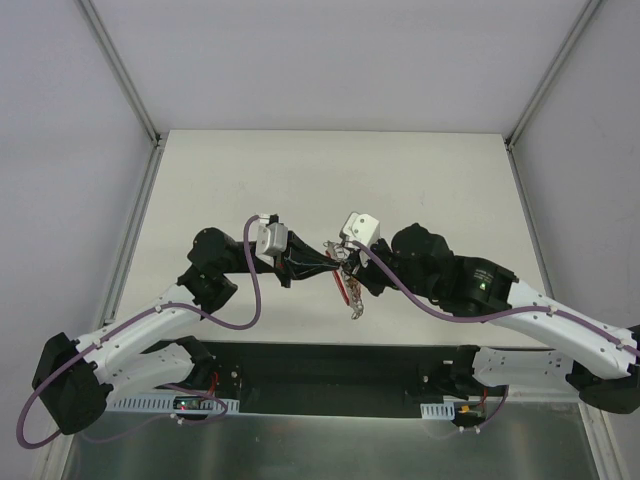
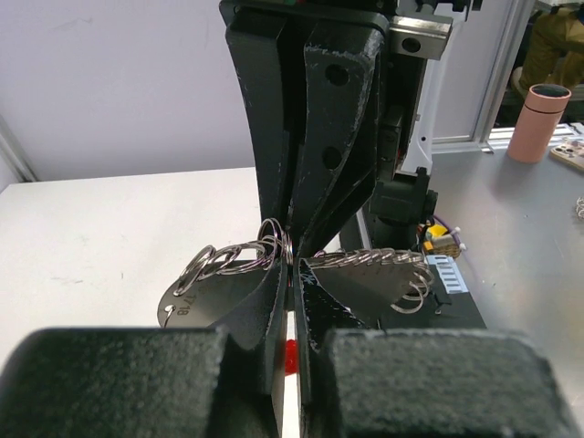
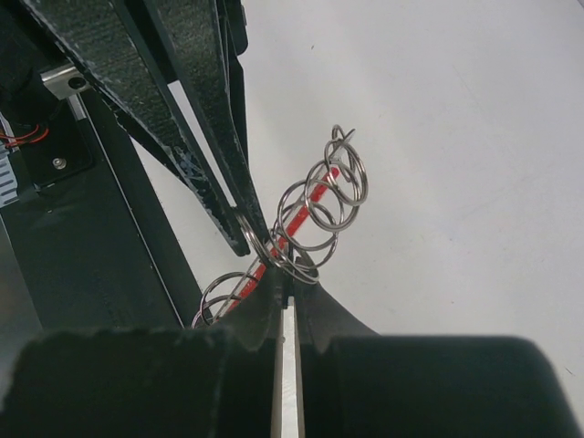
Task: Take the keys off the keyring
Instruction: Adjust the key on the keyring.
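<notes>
- Two tools are meeting tip to tip above the table (image 1: 300, 170), closer to its near edge than its far edge.
- Left tool (image 2: 290, 274) is clamping fully shut on the keyring (image 3: 315, 205), probably anchoring it.
- Right tool (image 3: 285, 283) is pinching shut on the same coils from the opposite side, seemingly bracing them for working a key off.
- Keys (image 2: 365, 285) are fanning beside the left fingers, and a red piece (image 3: 294, 223) is showing through the loops.
- Fingers are hiding the contact point, so I cannot tell which loop is carrying which key.

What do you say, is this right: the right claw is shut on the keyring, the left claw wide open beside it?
No: the left claw is shut on the keyring too; the left wrist view shows it. The right claw is shut on it.
</notes>
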Tool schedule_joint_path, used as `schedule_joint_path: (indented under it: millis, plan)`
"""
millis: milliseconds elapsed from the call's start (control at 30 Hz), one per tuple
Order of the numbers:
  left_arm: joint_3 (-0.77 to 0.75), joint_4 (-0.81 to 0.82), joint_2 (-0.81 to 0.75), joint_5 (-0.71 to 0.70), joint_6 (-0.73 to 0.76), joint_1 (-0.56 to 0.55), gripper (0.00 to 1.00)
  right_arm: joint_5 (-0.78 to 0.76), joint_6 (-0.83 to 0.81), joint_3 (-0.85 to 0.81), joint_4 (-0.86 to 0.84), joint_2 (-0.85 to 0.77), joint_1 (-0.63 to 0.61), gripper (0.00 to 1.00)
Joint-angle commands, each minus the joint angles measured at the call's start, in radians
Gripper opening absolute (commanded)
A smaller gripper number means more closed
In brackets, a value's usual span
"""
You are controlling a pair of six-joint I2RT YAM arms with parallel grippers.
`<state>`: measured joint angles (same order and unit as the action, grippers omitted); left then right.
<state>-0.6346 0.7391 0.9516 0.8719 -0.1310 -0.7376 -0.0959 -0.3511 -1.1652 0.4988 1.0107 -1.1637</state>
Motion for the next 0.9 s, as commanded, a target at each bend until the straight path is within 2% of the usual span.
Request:
schedule_joint_path:
  millis: [0,200,367,500,800,867]
  plan:
    - [0.007,0.244,0.01,0.073,-0.096,0.0,0.0,0.01,0.017,0.007,-0.045,-0.024,-0.001,0.01]
    - [0.021,0.382,0.042,0.127,-0.159,0.0,0.0,0.002,0.014,0.019,-0.051,-0.047,-0.001,0.01]
    - [0.044,0.508,0.062,0.137,-0.176,0.001,0.0,0.073,0.012,0.027,-0.066,-0.057,-0.001,0.01]
    - [0.0,0.617,0.125,0.241,-0.199,0.0,0.0,0.087,0.008,0.032,-0.092,-0.083,-0.001,0.01]
    - [-0.128,0.569,0.249,0.389,-0.171,0.003,0.0,0.064,-0.034,0.053,-0.128,-0.168,-0.001,0.01]
    - [-0.145,0.486,0.257,0.395,-0.125,0.004,0.0,0.071,-0.04,0.068,-0.134,-0.195,-0.001,0.01]
